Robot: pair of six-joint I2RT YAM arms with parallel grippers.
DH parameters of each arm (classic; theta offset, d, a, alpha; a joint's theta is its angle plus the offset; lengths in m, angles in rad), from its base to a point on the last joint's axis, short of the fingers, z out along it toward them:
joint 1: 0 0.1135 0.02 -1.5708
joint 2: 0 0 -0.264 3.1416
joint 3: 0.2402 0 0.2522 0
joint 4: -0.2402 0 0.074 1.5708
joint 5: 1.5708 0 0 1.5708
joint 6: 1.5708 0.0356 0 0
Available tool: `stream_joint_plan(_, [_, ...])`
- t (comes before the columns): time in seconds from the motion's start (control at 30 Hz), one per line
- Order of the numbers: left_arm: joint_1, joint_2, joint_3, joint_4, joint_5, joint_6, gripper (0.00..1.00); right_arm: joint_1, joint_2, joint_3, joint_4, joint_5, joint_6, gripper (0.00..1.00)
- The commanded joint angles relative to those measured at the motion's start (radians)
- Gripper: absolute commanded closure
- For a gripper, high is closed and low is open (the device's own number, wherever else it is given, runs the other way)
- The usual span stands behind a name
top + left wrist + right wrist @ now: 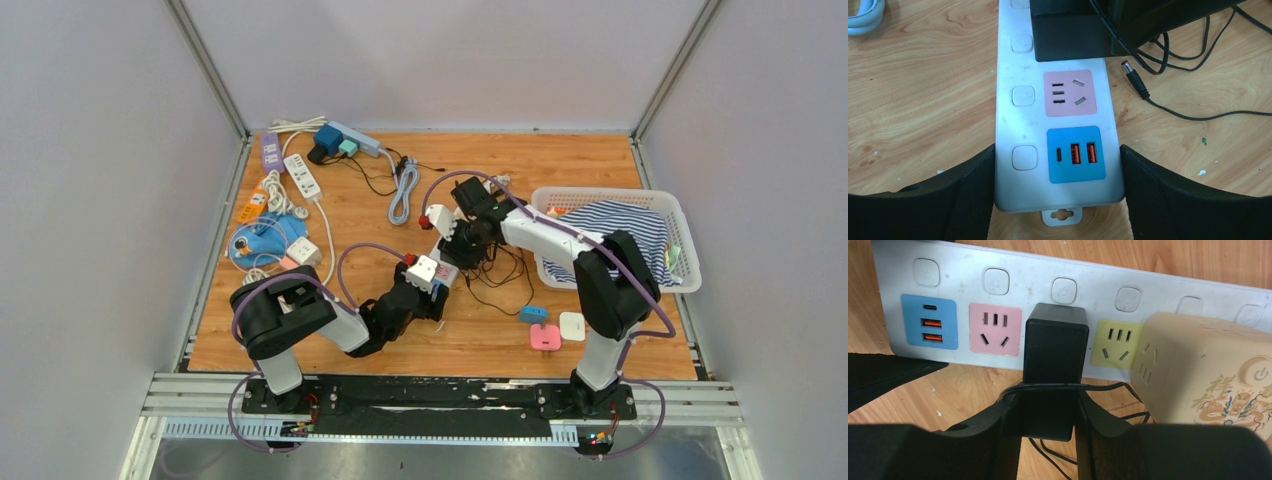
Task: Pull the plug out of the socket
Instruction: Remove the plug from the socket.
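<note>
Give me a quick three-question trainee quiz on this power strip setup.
1. Fill in: the left gripper straddles the end of the strip by the ___ USB block.
2. True or false: the plug is already out of the strip.
3. What holds the plug? A) left gripper B) right gripper C) nothing

Key: 1 blue; 2 false; 3 B
</note>
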Motion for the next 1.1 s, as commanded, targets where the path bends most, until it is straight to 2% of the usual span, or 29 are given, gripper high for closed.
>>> stream_joint_plan(0.0, [-0.006,0.023,0.016,-0.001,0.063,0.056,1.00,-0.006,0.021,-0.017,-0.086,-0.290,0.004,1.00])
stream_joint_plan(0.1, [-0.006,0.020,0.014,-0.001,0.070,0.058,1.00,-0.084,0.020,-0.024,-0.079,-0.285,0.015,1.00])
stream_joint_plan(0.2, [-0.005,0.020,0.014,0.001,0.075,0.058,1.00,-0.091,0.023,-0.027,-0.080,-0.293,0.018,1.00])
stream_joint_plan(0.53, [-0.005,0.024,0.016,0.000,0.078,0.061,1.00,0.135,0.032,-0.004,-0.118,-0.332,-0.024,1.00])
stream_joint_plan(0.63, [-0.005,0.026,0.018,-0.001,0.079,0.063,1.00,0.106,0.032,-0.009,-0.110,-0.289,-0.026,1.00])
stream_joint_plan(0.83, [-0.005,0.024,0.019,-0.001,0.085,0.066,1.00,-0.050,0.013,-0.022,-0.088,-0.269,0.010,1.00])
stream_joint_plan(0.97, [-0.005,0.022,0.016,0.001,0.089,0.066,1.00,-0.042,0.004,-0.024,-0.087,-0.280,0.016,1.00])
stream_joint_plan(1.07, [-0.005,0.021,0.015,0.001,0.090,0.064,1.00,0.018,0.008,-0.024,-0.098,-0.306,-0.005,1.00])
